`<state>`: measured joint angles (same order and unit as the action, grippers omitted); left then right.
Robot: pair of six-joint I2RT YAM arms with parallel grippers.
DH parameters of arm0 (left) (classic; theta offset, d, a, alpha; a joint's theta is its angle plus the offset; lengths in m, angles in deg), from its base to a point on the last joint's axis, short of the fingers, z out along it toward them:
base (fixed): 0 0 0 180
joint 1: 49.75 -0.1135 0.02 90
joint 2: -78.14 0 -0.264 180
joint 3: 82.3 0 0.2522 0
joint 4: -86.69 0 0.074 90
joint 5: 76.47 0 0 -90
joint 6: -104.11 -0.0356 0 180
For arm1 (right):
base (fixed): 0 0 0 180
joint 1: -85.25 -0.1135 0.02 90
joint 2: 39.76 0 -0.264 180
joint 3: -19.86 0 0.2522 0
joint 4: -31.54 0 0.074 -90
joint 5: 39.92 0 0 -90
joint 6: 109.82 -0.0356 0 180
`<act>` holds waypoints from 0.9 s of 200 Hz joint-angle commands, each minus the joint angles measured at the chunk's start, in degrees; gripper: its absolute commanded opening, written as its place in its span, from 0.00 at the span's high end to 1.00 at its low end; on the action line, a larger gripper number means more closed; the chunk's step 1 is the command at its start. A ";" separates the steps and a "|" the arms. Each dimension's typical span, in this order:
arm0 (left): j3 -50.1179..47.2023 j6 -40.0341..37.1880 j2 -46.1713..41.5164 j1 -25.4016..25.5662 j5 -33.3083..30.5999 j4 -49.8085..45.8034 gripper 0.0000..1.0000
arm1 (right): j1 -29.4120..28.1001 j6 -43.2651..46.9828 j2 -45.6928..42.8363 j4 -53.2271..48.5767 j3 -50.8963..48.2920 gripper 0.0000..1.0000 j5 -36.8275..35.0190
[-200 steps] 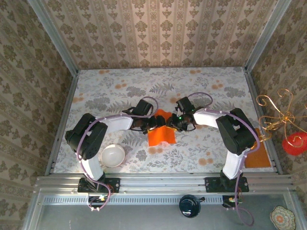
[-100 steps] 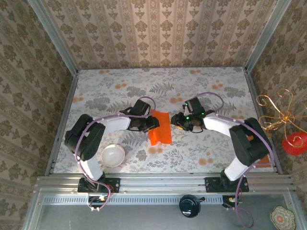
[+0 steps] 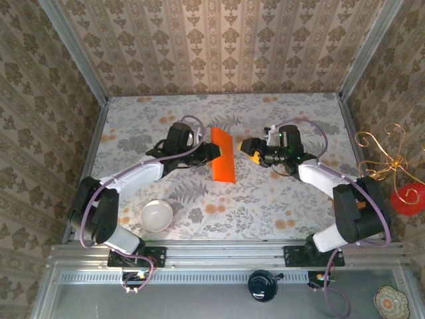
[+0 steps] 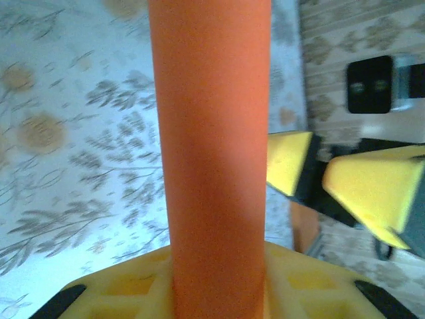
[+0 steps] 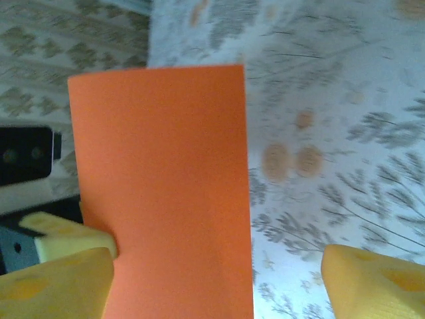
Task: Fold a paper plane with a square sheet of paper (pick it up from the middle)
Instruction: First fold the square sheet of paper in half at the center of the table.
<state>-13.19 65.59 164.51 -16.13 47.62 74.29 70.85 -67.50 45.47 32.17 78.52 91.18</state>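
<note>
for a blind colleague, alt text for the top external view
The left end effector grips an orange sheet of paper above a floral table; the right end effector, open, faces it. A white bowl sits by the left arm.

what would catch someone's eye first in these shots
The bright orange paper, bent over into a broad panel, stands out at the middle of the flowered table, and the left gripper appears to grip it at its left side. The right gripper sits just to its right, jaws wide open and facing the paper. A white bowl rests at the near left.
</note>
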 commanded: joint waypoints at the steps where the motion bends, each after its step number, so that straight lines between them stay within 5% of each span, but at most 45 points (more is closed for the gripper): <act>1: 2.33 1.95 -2.69 -1.08 7.56 3.24 0.67 | 0.16 -2.96 -0.55 8.75 2.09 0.12 6.83; 82: 2.20 3.53 -3.73 -2.40 9.70 5.03 0.69 | -3.95 -6.24 2.78 16.80 3.28 0.07 15.30; 180: -1.12 2.06 -4.81 -4.18 8.01 1.33 0.70 | -3.10 -0.35 -3.55 4.56 2.71 0.47 8.86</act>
<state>-13.52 68.50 161.54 -19.86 55.55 76.13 67.47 -71.33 43.98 42.90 80.40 102.24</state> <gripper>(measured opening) 0.301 0.580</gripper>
